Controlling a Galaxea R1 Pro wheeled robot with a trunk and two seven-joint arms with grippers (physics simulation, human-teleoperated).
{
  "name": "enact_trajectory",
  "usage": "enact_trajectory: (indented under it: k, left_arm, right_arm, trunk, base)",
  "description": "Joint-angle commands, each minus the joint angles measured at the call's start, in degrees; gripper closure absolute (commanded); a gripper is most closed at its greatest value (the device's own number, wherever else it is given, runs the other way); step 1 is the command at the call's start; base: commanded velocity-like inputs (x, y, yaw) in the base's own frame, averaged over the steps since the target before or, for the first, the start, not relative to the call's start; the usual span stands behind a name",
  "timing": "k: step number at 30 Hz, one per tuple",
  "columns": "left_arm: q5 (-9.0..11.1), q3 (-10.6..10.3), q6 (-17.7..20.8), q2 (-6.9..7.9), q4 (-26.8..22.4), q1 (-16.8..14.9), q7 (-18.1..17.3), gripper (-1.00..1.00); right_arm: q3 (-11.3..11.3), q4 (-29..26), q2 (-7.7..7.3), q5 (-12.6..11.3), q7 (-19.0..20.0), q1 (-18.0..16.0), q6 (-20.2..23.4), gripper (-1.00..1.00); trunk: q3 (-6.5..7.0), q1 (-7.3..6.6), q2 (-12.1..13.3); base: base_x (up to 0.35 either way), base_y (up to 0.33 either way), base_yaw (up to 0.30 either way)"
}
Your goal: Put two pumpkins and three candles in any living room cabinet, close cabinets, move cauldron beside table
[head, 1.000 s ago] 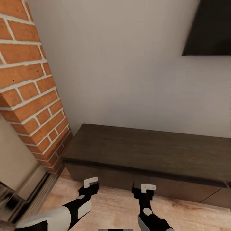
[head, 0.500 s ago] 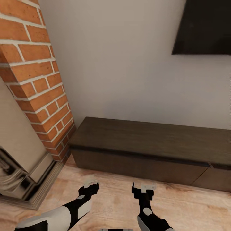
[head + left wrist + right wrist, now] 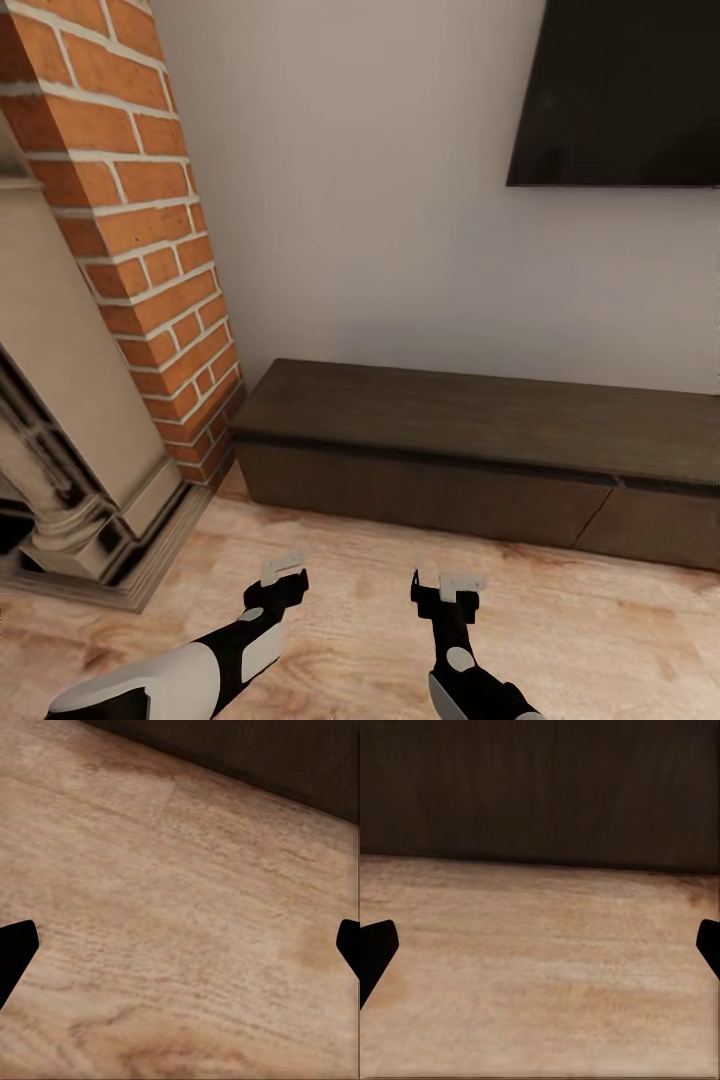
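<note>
Left tool (image 3: pixel 283 574) and right tool (image 3: pixel 452 583) low over pale wood-plank floor (image 3: pixel 360 590), both spread wide, nothing held.

Beyond them: long low dark-brown wooden cabinet (image 3: pixel 470 450) against grey wall, drawer fronts flush. Likely stiff, heavy; flat handleless fronts, so best grip probably top edge or seam.

Red-brick fireplace (image 3: pixel 120 240) at left, black wall-mounted screen (image 3: pixel 630 90) above. No readable writing.

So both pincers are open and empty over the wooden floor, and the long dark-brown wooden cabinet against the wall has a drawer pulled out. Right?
Not quite. In the head view the long dark-brown wooden cabinet has its fronts flush, no drawer pulled out. The rest holds: left pincer and right pincer are open and empty over the wooden floor.
</note>
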Motion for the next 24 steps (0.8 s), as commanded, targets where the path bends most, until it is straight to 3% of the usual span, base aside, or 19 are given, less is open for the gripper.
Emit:
enact_trajectory:
  k: [1,6,24]
  left_arm:
    - [0.3,-0.4,-0.2,0.02,-0.1,0.0,0.4,-1.00]
    - [0.3,-0.2,-0.2,0.02,-0.1,0.0,0.6,-1.00]
    - [0.3,-0.3,0.0,0.02,-0.1,0.0,0.6,-1.00]
  right_arm:
    - [0.5,0.0,-0.03,-0.5,-0.3,-0.1,-0.3,-1.00]
    - [0.5,0.0,-0.03,-0.5,-0.3,-0.1,-0.3,-1.00]
    - [0.8,0.0,0.04,-0.3,-0.1,-0.1,-1.5,-1.00]
  trunk:
    - [0.18,-0.05,0.0]
    - [1.29,-0.18,0.1]
    - [4.52,-4.13,7.3]
  base:
    - [-0.076,0.000,0.000]
    - [-0.023,0.000,0.000]
    - [-0.001,0.000,0.000]
